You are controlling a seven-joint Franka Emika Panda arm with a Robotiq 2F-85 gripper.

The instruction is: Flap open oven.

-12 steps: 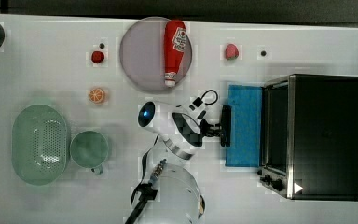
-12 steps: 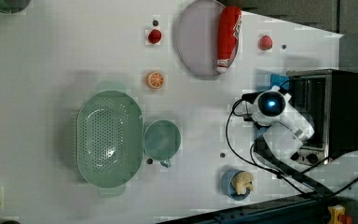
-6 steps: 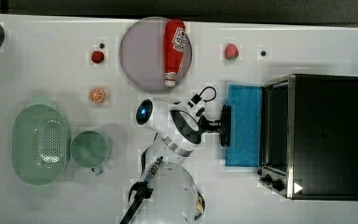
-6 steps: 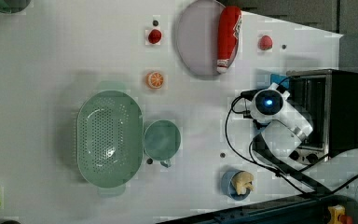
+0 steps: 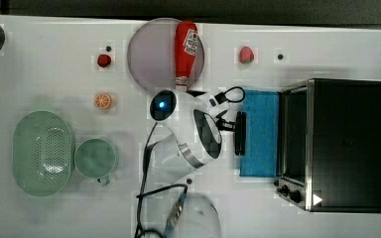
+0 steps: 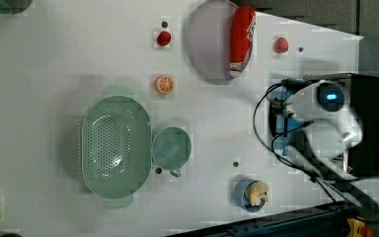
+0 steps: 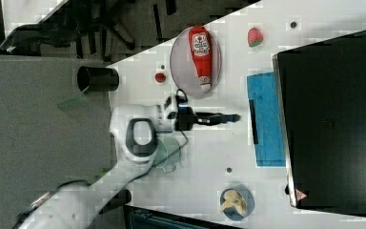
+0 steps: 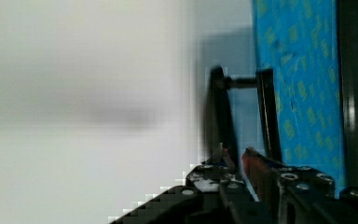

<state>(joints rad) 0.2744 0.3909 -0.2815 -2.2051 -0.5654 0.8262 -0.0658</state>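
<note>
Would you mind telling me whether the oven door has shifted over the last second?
No. In the top view the oven door lies flapped down at the same spot beside the plate; the gripper is at its handle.

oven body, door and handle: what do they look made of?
Oven body: likely sheet metal, matte black, flat faces with crisp edges.
Door: probably tinted glass; the blue panel lies folded flat in front of the silver frame.
Handle: dark bar, plastic or coated metal, can't tell which.

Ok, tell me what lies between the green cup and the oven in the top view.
In the top view, the white arm and its gripper lie between the green cup and the oven, by the flapped-down blue door.
</note>
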